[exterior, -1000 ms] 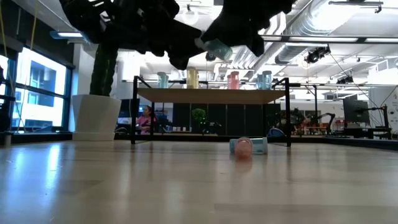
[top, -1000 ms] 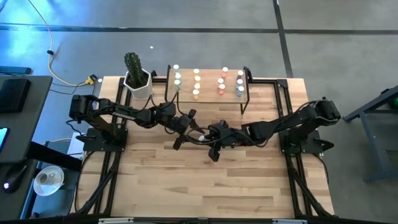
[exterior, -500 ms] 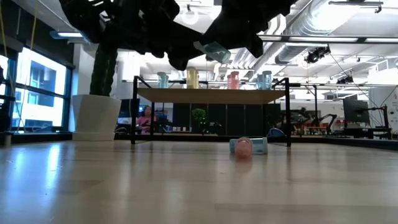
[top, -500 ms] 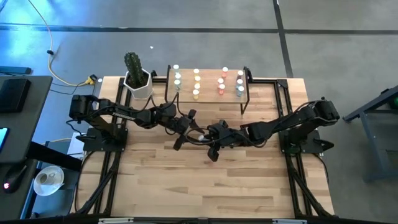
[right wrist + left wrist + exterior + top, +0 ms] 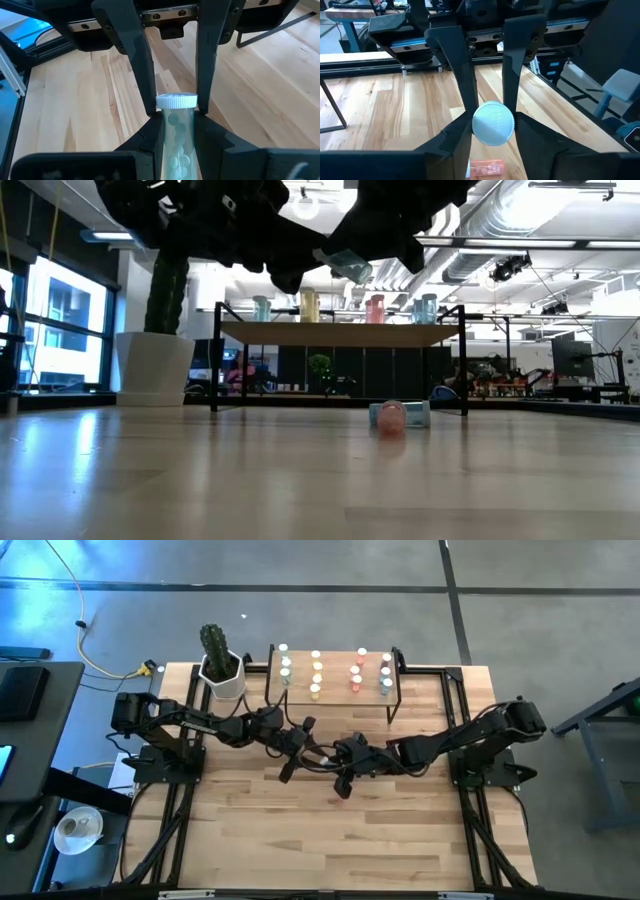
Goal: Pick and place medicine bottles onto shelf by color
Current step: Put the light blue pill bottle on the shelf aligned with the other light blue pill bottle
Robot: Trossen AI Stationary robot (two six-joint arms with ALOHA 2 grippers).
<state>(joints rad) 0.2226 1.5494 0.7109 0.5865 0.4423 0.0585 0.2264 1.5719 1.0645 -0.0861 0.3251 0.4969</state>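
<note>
**Pale bottle gripped from both ends above the table's middle**

We saw the two arms meet over the middle of the table (image 5: 250, 840), well above its surface. The right gripper (image 5: 172, 107) was clamped on a pale teal bottle (image 5: 175, 145), its fingers pinching just under the white cap. The left gripper (image 5: 487, 117) faced it, and its fingers pressed both sides of that cap (image 5: 492, 123). In the low view the bottle (image 5: 349, 264) hung tilted between the dark arms. The shelf (image 5: 335, 690) stood at the table's far edge, carrying rows of bottles. A pink bottle (image 5: 390, 416) lay on its side on the table in front of the shelf. A potted cactus (image 5: 220, 665) stood beside the shelf near the far left corner.
</note>
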